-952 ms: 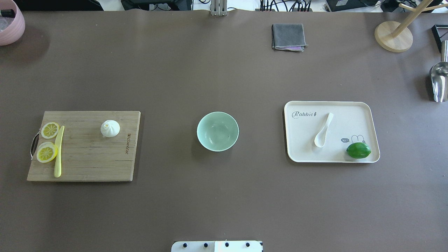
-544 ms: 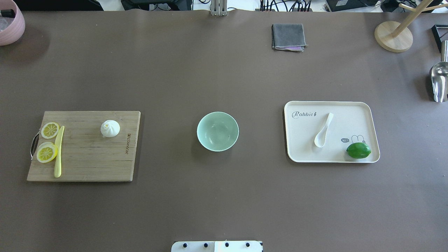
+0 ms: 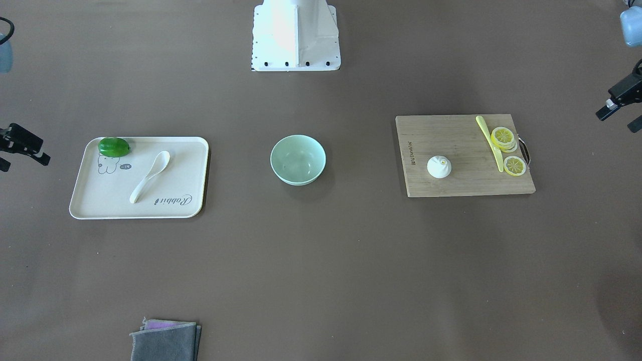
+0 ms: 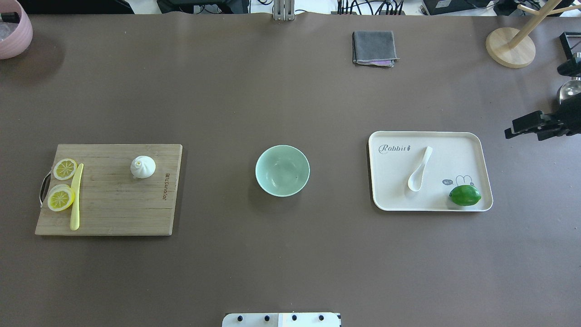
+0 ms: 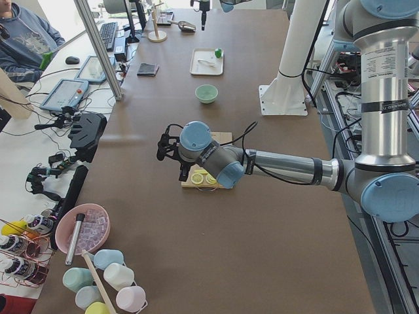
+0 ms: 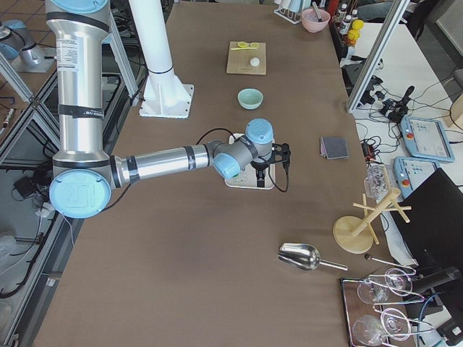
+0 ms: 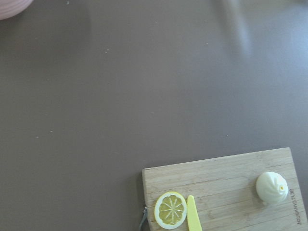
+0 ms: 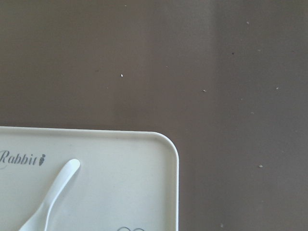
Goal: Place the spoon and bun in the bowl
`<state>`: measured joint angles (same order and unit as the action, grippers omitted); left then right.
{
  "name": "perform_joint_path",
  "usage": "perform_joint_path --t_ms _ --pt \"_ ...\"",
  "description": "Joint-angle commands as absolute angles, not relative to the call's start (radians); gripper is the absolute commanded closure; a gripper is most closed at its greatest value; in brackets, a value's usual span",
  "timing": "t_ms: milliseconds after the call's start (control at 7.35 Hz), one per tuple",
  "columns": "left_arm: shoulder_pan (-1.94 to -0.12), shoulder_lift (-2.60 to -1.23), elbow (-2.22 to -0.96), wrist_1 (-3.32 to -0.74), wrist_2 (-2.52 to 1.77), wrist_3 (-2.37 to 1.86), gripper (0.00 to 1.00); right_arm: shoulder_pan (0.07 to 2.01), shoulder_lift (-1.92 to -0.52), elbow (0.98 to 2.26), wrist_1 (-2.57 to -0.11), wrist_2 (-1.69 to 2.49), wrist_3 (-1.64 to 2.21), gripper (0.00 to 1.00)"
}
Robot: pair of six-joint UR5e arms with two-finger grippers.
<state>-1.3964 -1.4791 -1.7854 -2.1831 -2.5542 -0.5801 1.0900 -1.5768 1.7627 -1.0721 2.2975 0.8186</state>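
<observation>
Left gripper (image 3: 615, 123) sits off the handle end of the cutting board (image 4: 118, 209), clear of it. Its forearm runs low and nearly level, and its jaws are apart with nothing between them. Right gripper (image 4: 523, 134) mirrors it off the outer end of the tray (image 4: 454, 145), also on a low, level forearm, with its jaws also spread and empty.

Compared with half a second ago, your overhead view has gained the right gripper at its right edge, covering most of the metal scoop (image 4: 569, 91). The left one is not in that view. Nothing on the table (image 4: 290, 100) has moved.

In the near row, the bun (image 4: 143, 166) is upright on the board, well apart from the lemon slices (image 4: 61, 199) and the yellow knife (image 4: 76, 200) at the handle end. The bowl (image 4: 272, 181) stands empty in the middle, between board and tray. The spoon (image 4: 420, 169) lies on the tray with its scoop toward you, and a lime (image 4: 465, 195) sits in the near outer corner.

At the far edge are a folded grey cloth (image 4: 373, 47), a wooden stand (image 4: 509, 47) and a pink bowl (image 4: 18, 41) in the left corner. Nothing stands between either gripper and its item.
</observation>
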Motion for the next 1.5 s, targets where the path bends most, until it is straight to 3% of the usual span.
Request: perform_joint_path --t_ms 0,136,408,680,1088,1224,1360 --pt "-1.317 -1.520 -1.790 -2.187 -2.537 -0.621 0.05 0.906 -1.479 1.767 -1.065 2.162 1.128 0.07" --pt "-1.313 -1.526 -1.786 -2.187 -2.536 -0.614 0.09 0.844 -1.471 1.760 -1.065 2.113 1.156 0.07" --pt "-1.312 -1.520 -1.779 -2.189 -2.537 -0.607 0.03 0.777 -1.437 1.723 -1.065 2.089 1.267 0.11" --pt "-1.312 -1.514 -1.770 -2.189 -2.537 -0.607 0.03 0.761 -1.425 1.709 -1.066 2.091 1.298 0.26" --pt "-1.312 -1.503 -1.775 -2.198 -2.537 -0.609 0.03 0.762 -1.371 1.646 -1.066 2.089 1.334 0.28" --pt "-1.312 -1.503 -1.769 -2.198 -2.536 -0.607 0.03 0.762 -1.370 1.647 -1.066 2.091 1.336 0.37" --pt "-1.312 -1.503 -1.767 -2.198 -2.536 -0.607 0.03 0.764 -1.373 1.649 -1.066 2.094 1.336 0.66"
